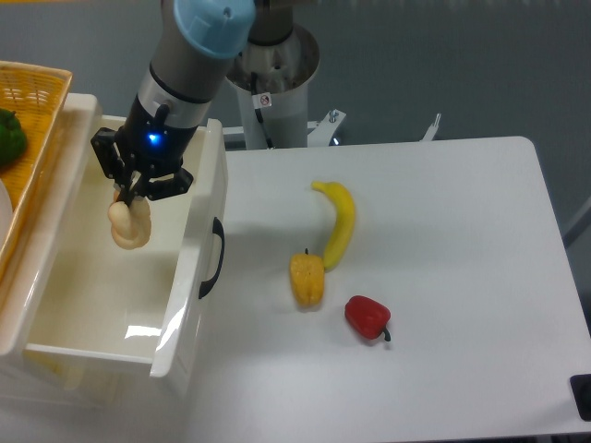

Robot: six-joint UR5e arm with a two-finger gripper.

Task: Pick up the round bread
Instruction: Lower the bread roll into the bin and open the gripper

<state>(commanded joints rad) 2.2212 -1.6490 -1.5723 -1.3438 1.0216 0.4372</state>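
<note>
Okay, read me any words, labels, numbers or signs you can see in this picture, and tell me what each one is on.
No text here can be read.
Small sticker with a red mark on the arm's white base column: too small and blurred to read.
Nothing printed shows on the gripper, the round bread it holds, the white drawer, or the banana.

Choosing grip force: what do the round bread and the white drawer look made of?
Round bread, held in the tool: matte, lumpy, pale cream, possibly foam or soft plastic; cannot tell. White drawer: glossy hard plastic by its bright reflections and smooth moulded walls.
</note>
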